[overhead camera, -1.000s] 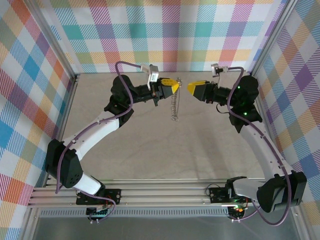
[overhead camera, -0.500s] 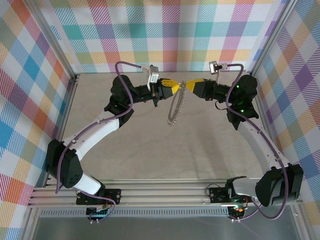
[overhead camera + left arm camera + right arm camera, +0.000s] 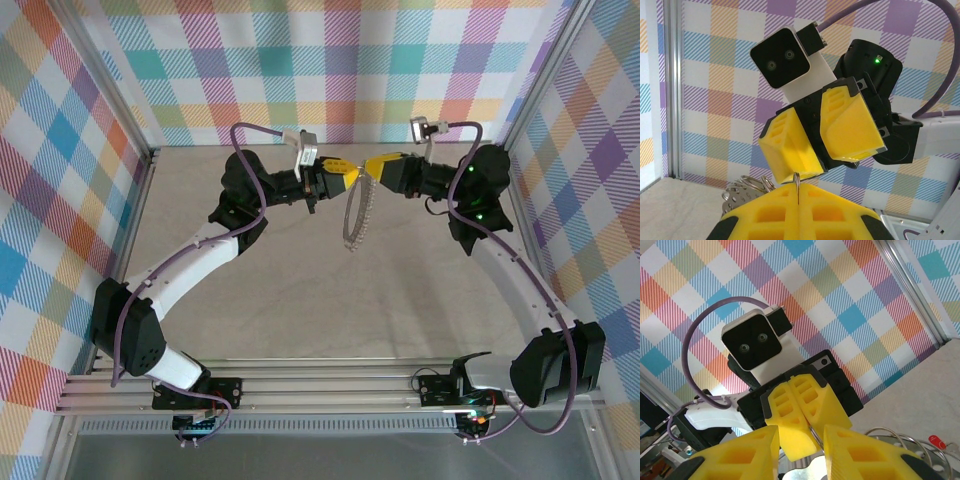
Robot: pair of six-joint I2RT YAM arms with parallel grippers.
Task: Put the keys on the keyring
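The keyring point(image 3: 353, 215) hangs as a silver loop between the two grippers, above the middle of the table. My left gripper point(image 3: 350, 173) is shut on its thin wire, which stands up between the yellow fingertips point(image 3: 798, 186). More silver rings point(image 3: 742, 186) bunch to the left of them. My right gripper point(image 3: 372, 168) faces the left one tip to tip. Its jaws point(image 3: 801, 439) stand apart around the left gripper's fingertips point(image 3: 799, 412) and the wire. A small red piece hangs among the keyring's rings at the lower right of the right wrist view.
Plaid cloth walls point(image 3: 330, 70) on a metal frame close in the beige table point(image 3: 250, 300) on three sides. Purple cables point(image 3: 250, 180) run along both arms. The arm bases sit on the rail point(image 3: 330, 385) at the near edge.
My right gripper has moved left until it meets the left gripper's tips, and its jaws have narrowed. The keyring went from hanging straight down to a spread loop.
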